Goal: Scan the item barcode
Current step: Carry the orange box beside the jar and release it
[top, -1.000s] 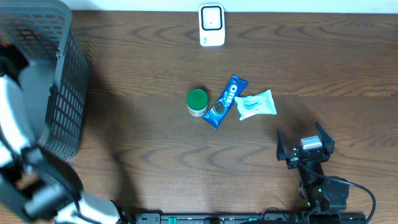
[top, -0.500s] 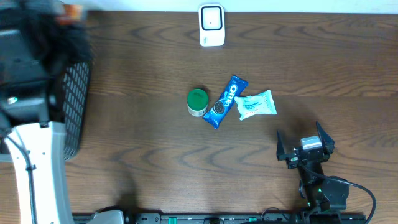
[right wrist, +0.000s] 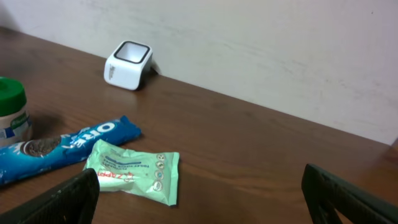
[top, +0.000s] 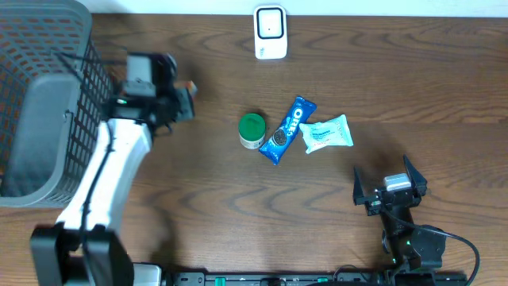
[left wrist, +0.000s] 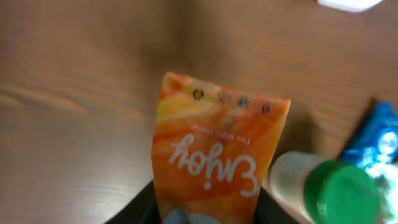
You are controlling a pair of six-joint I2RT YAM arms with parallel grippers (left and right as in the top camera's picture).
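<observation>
The orange snack bag (left wrist: 219,149) is pinched at its bottom end by the left hand (top: 179,95). It has just swung out of the basket (top: 48,103) and is now over the worktop (top: 357,79), closer to the white scanner (top: 270,32). So setting it down looks like the next step. The bag's long side runs straight out from the hand, with its top edge pointing away. The right hand (top: 385,176) is spread wide.

One mesh basket (top: 79,151); one white scanner (top: 270,32); one green-lidded jar (top: 252,129); one blue Oreo pack (top: 288,129); one pale green packet (top: 326,133); one orange pouch (left wrist: 214,149).
</observation>
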